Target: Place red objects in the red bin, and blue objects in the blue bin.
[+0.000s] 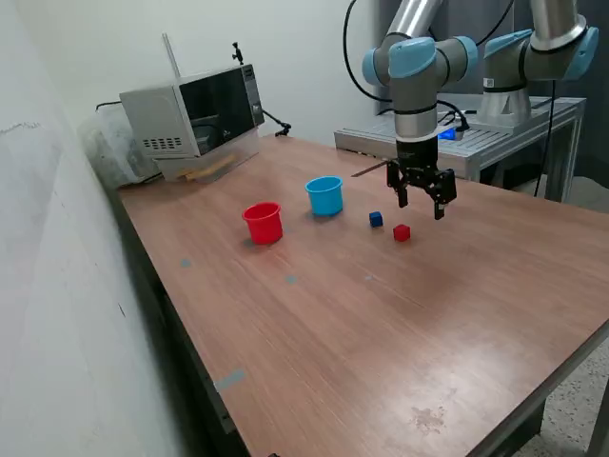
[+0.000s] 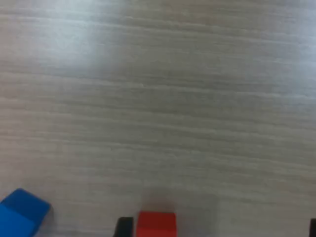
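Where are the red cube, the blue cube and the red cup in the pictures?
red cube (image 1: pixel 402 232), exterior view, on its top face.
blue cube (image 1: pixel 376 219), exterior view, on its visible front face.
red cup (image 1: pixel 264 227), exterior view, on its outer wall.

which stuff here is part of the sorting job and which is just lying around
Job:
red cube
blue cube
red cup
blue cup
tool, open, above the table near the red cube

Lying about:
microwave
wooden stick behind the tool
second arm on the far bench
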Motion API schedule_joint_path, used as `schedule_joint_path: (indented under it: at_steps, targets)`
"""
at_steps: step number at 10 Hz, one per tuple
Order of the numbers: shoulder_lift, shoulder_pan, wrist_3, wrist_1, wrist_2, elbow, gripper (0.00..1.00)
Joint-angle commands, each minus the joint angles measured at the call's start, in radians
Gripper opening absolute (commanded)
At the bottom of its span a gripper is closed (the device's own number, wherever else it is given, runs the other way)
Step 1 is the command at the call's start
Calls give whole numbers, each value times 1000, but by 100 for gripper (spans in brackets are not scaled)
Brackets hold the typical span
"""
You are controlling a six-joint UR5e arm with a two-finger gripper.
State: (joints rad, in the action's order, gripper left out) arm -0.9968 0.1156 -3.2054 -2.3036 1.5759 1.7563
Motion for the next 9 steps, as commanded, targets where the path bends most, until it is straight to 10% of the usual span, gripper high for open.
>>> schedule_joint_path:
  at_steps: [1, 9]
  targets:
    - [35, -5, 4, -10, 0, -3, 100]
    - [75, -7, 19, -25, -2, -40, 100]
